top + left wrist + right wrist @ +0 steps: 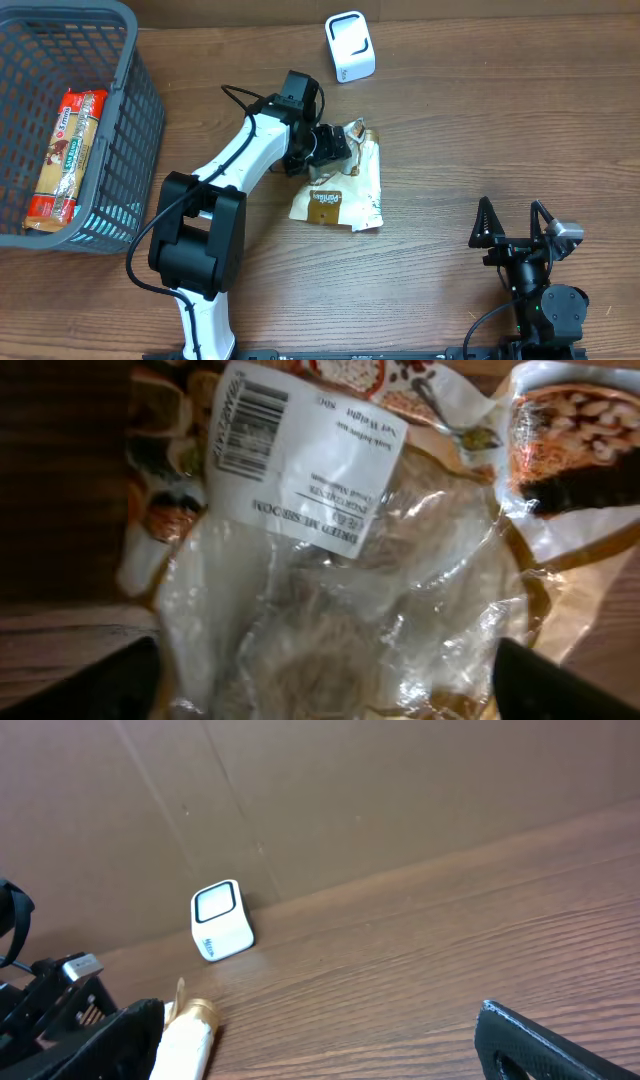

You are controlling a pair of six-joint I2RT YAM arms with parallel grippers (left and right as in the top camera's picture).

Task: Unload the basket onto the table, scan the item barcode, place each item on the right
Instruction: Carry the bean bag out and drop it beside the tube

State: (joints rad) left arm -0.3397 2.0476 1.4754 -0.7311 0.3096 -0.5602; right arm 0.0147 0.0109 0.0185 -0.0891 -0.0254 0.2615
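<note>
Evidently light, crinkly and slippery, the packet (340, 195) lay mid-frame on the tabletop (480, 120); left claw (340, 682) hung released over it; pinch a sealed edge.

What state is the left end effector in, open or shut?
Open: its fingertips stand far apart, with the bag showing between them.

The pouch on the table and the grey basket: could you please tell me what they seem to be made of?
Pouch: likely thin plastic film, glossy; its clear window crinkles and catches glare. Its white barcode label looks like matte paper. Basket: probably moulded plastic, matte grey, judging by the even lattice walls.
</note>
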